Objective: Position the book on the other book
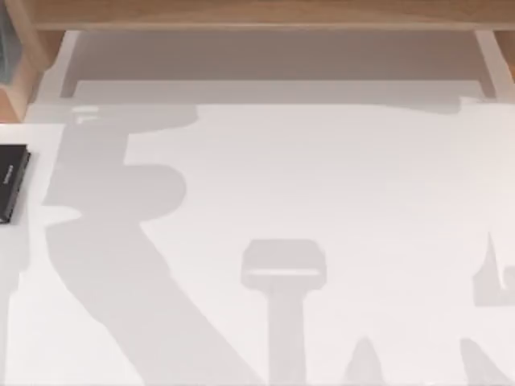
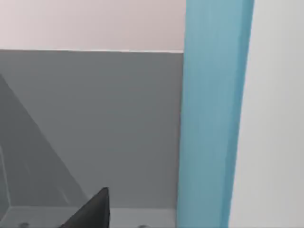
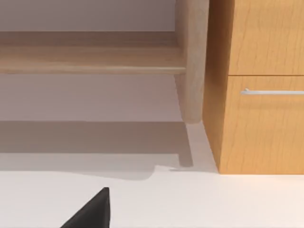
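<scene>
The other book (image 1: 12, 183), thin and black with pale lettering on its spine, lies flat at the table's far left edge. A bright teal upright slab (image 2: 213, 114) stands close in the left wrist view, against a grey wall. It matches the book's cover, but I cannot tell for sure that it is the book. A dark tip of my left gripper (image 2: 92, 211) pokes in apart from the slab. A dark tip of my right gripper (image 3: 92, 211) hangs over the white tabletop.
A wooden shelf rail (image 1: 257, 16) runs along the back of the white table (image 1: 322, 185). A wooden drawer cabinet (image 3: 261, 95) with a metal handle stands beside a wooden leg (image 3: 192, 61). Arm shadows fall across the table's left and front.
</scene>
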